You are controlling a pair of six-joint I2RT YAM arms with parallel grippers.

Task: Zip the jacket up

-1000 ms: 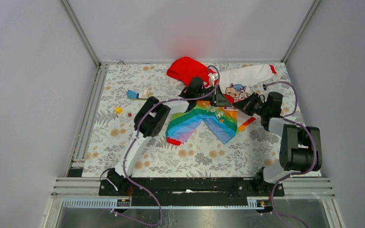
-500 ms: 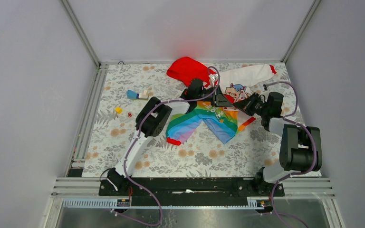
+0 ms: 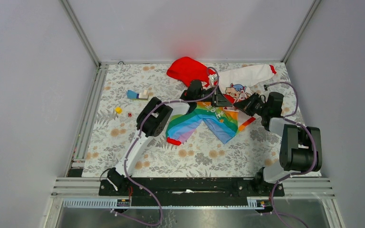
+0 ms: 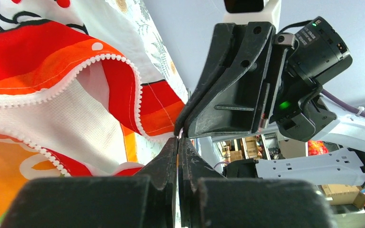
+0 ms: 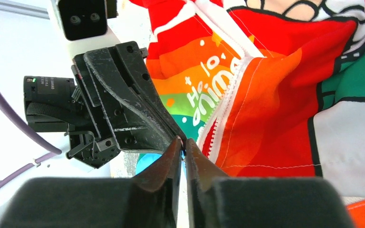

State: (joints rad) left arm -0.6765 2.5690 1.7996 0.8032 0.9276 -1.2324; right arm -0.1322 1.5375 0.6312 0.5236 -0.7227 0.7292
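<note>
The jacket (image 3: 204,118) lies open on the floral table, red hood (image 3: 186,69) at the back, rainbow body spread towards me, one white sleeve (image 3: 247,75) at the back right. My left gripper (image 3: 224,102) and right gripper (image 3: 240,106) meet tip to tip over its upper middle. In the left wrist view my left gripper (image 4: 178,138) is shut where the white zipper edge (image 4: 100,59) runs into its tips. In the right wrist view my right gripper (image 5: 182,140) is shut on a small bit of the jacket beside the zipper teeth (image 5: 228,102). What exactly is pinched is hidden.
A small blue and white object (image 3: 137,94), a yellow piece (image 3: 118,110) and a tiny red piece (image 3: 129,115) lie on the table's left part. Grey walls with metal rails close in the table on the left, back and right.
The left arm's elbow has shifted slightly to the right. My left gripper has just closed and my right gripper stays shut, tip to tip at the jacket.
</note>
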